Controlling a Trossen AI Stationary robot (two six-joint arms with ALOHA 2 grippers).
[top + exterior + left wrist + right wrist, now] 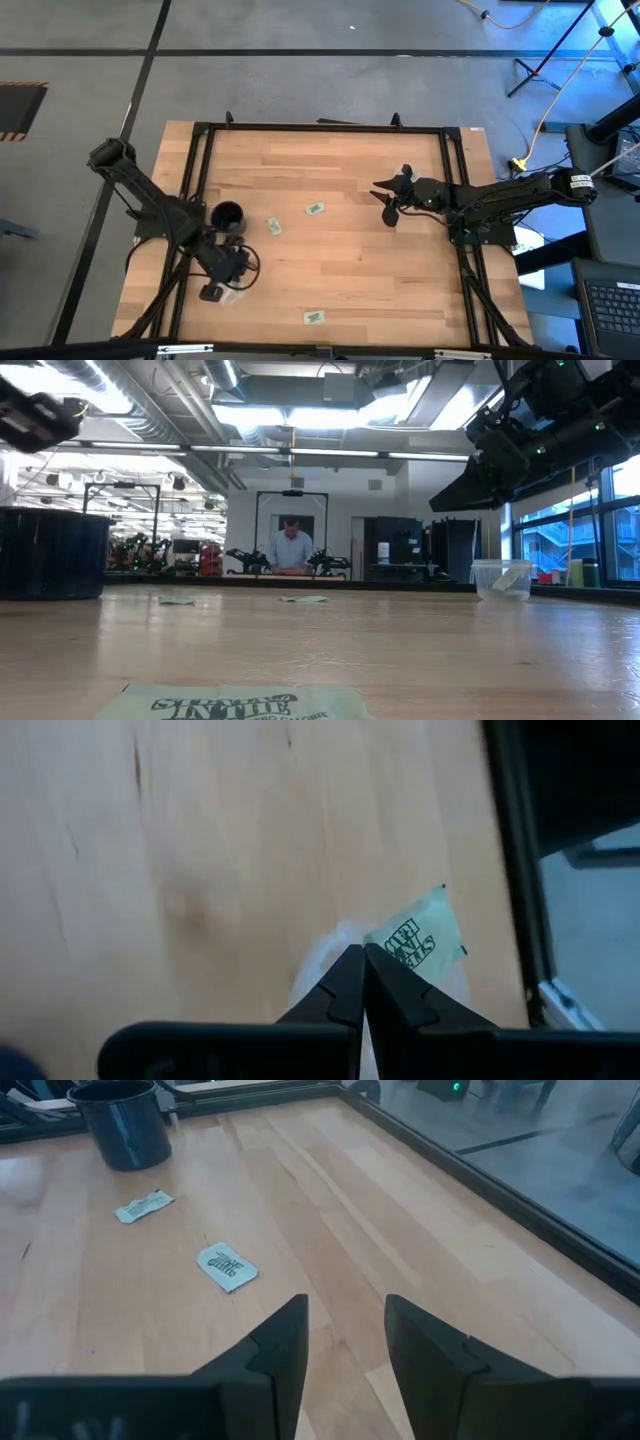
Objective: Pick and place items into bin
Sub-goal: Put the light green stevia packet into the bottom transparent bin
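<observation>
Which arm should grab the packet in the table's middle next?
Right. The right gripper, open, faces the middle packet. The left gripper is shut, above the clear container.

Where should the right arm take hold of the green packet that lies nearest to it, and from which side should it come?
The packet lies flat on the table, so probably come straight down and pinch across its short width, at the middle. The right end effector is open and hangs above the table, short of the packet.
</observation>
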